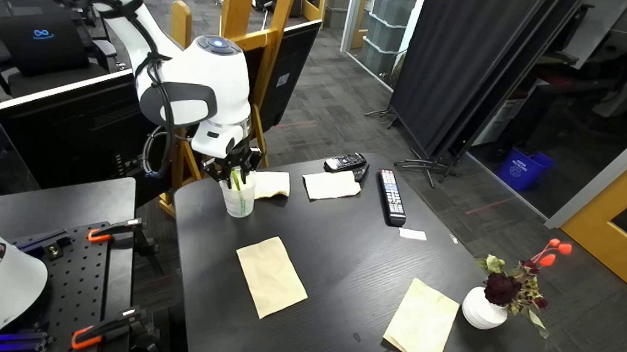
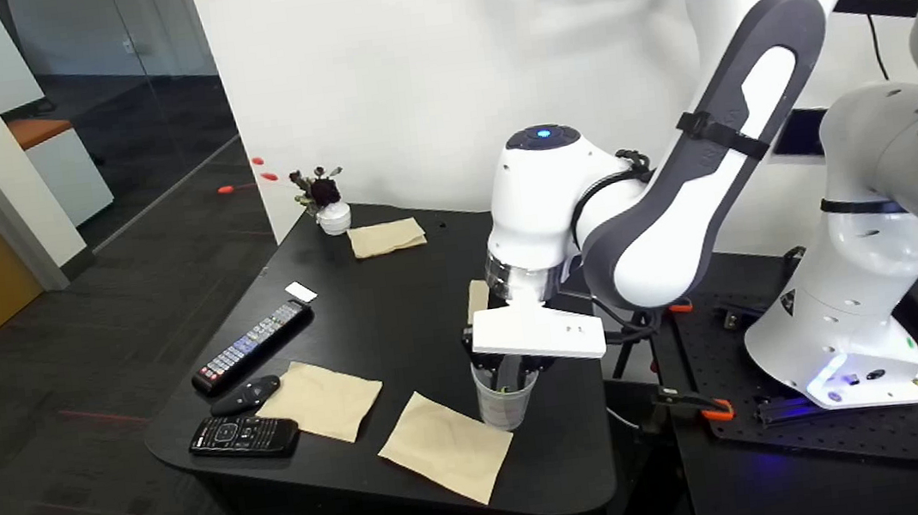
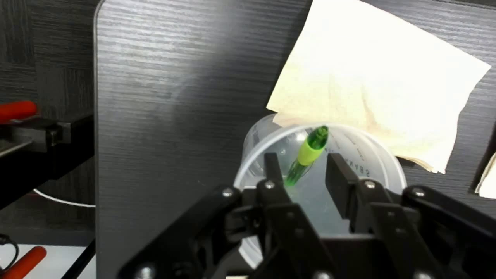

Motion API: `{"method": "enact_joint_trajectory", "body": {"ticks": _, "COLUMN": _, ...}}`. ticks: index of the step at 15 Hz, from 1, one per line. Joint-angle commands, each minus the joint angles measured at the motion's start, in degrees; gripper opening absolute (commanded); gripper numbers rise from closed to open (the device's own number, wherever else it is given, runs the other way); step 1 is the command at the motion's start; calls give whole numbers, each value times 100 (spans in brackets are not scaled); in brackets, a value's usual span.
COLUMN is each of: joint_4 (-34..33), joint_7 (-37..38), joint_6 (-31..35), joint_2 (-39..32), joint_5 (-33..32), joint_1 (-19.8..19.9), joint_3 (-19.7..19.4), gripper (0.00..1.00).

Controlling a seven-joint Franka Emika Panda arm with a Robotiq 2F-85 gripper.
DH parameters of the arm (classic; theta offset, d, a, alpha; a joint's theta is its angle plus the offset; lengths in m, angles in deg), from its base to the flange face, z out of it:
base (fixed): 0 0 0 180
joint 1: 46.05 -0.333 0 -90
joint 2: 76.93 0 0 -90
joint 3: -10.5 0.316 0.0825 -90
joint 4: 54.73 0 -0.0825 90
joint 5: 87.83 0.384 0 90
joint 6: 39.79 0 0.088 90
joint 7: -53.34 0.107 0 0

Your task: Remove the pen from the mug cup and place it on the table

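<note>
- Table (image 1: 353, 245): dark-topped; intended resting place.
- Chair (image 1: 40, 55): beyond the table's edge; blue loop logo, wording illegible.
- Blue bin (image 1: 523, 168): well beyond another edge; marked "PAPER RECYCLING".
- Gripper (image 3: 304, 164): fingers spread, pinching nothing; step judged to be the grasp.
- Mug cup (image 1: 238, 201): upright near a rounded table corner; lettering resembles "ANABS".
- Pen (image 3: 308, 153): leaning inside, between the fingers; next move calls for closing, then lifting.

In the wrist view, the tool (image 3: 303, 161) hides part of the cup (image 3: 356, 151). The right edge cuts off a paper sheet (image 3: 489, 180).
</note>
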Motion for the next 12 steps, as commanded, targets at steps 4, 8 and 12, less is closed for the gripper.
{"method": "enact_joint_trajectory", "body": {"ticks": 4, "joint_4": -47, "joint_7": -54, "joint_6": 173, "joint_2": -48, "joint_5": 125, "joint_1": -107, "joint_3": -51, "gripper": 0}}
{"method": "enact_joint_trajectory", "body": {"ticks": 8, "joint_4": 60, "joint_7": 7, "joint_6": -28, "joint_2": 276, "joint_5": 115, "joint_1": -105, "joint_3": -100, "gripper": 3}}
{"method": "enact_joint_trajectory", "body": {"ticks": 12, "joint_4": 23, "joint_7": -107, "joint_6": -224, "joint_2": 677, "joint_5": 162, "joint_1": -31, "joint_3": -71, "gripper": 3}}
